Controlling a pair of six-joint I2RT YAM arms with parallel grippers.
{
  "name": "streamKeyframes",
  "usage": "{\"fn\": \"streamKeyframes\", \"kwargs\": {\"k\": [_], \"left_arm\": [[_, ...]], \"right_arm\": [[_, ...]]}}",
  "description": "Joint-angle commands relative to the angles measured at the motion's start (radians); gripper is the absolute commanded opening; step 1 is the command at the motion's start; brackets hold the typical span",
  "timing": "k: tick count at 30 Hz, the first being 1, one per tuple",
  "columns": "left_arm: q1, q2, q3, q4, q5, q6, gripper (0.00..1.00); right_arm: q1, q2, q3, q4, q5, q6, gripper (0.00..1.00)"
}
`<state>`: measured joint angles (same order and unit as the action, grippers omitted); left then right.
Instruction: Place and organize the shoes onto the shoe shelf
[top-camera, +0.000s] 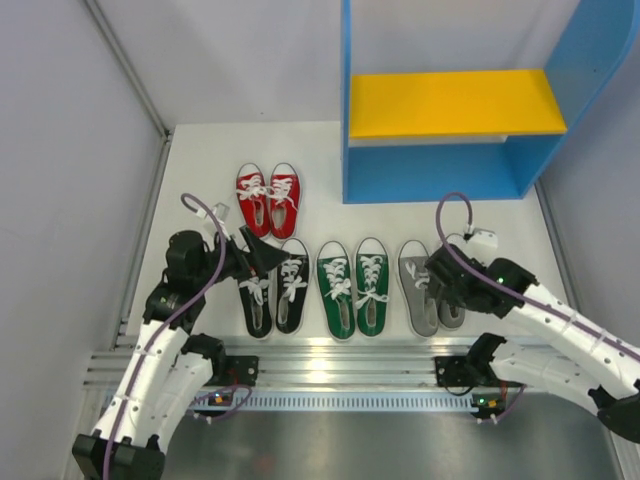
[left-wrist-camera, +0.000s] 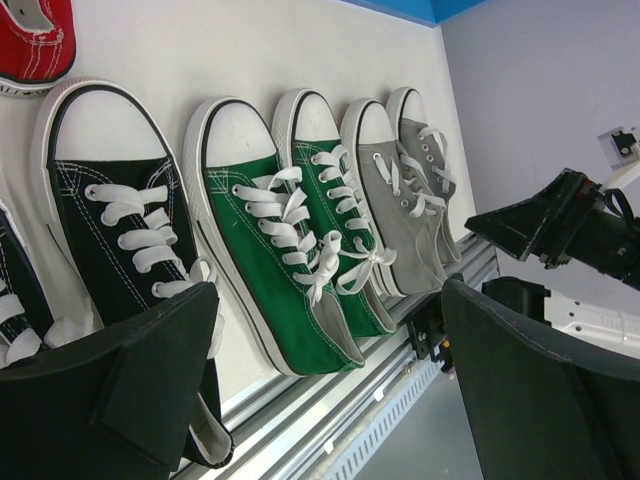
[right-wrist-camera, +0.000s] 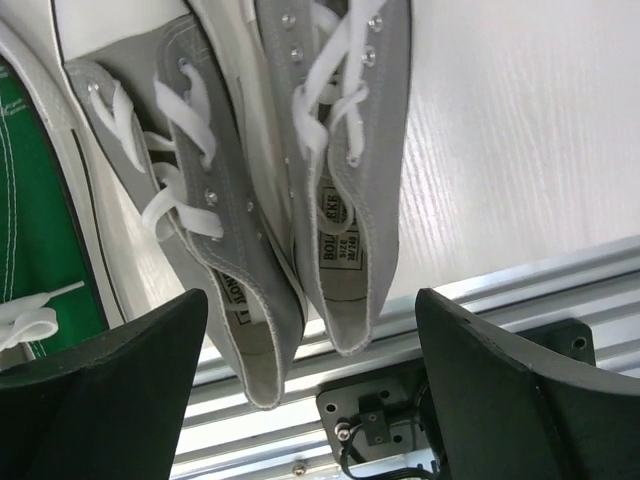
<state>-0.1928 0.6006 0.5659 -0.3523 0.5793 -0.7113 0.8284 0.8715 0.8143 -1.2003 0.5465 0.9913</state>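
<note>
Four pairs of sneakers lie on the white table. The red pair (top-camera: 268, 198) lies furthest back. The black pair (top-camera: 273, 292), green pair (top-camera: 352, 288) and grey pair (top-camera: 428, 295) form a row along the near edge. The blue shoe shelf (top-camera: 440, 175) with its yellow board (top-camera: 455, 103) stands empty at the back right. My left gripper (top-camera: 262, 256) is open above the black pair's toes; its wrist view shows a black shoe (left-wrist-camera: 115, 225) and the green pair (left-wrist-camera: 275, 250). My right gripper (top-camera: 447, 283) is open over the grey pair's heels (right-wrist-camera: 300, 200), holding nothing.
An aluminium rail (top-camera: 330, 355) runs along the table's near edge just behind the shoes' heels. Grey walls close in on the left (top-camera: 60, 150) and right (top-camera: 600, 220). The right arm's gripper shows in the left wrist view (left-wrist-camera: 570, 225).
</note>
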Motion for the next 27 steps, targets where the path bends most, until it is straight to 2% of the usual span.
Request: {"fn": "streamKeyframes", "kwargs": {"k": [1, 5, 10, 15, 24, 27], "left_arm": [[-0.004, -0.001, -0.001, 0.036, 0.010, 0.010, 0.99], [-0.004, 0.010, 0.000, 0.036, 0.011, 0.009, 0.98], [-0.004, 0.013, 0.003, 0.036, 0.022, 0.010, 0.98], [-0.004, -0.002, -0.006, 0.036, 0.019, 0.012, 0.99], [-0.004, -0.001, -0.026, 0.035, 0.019, 0.012, 0.99], [-0.004, -0.008, -0.021, 0.036, 0.025, 0.012, 0.99]], "right_arm": [[0.011, -0.092, 0.000, -0.112, 0.104, 0.141, 0.85], [0.009, -0.085, -0.020, -0.105, 0.090, 0.178, 0.86], [0.011, 0.053, -0.064, -0.074, 0.041, 0.185, 0.90], [0.009, 0.080, -0.118, -0.038, 0.012, 0.193, 0.90], [0.009, 0.092, -0.109, 0.007, 0.013, 0.190, 0.77], [0.009, 0.110, -0.104, 0.022, 0.027, 0.185, 0.70]]}}
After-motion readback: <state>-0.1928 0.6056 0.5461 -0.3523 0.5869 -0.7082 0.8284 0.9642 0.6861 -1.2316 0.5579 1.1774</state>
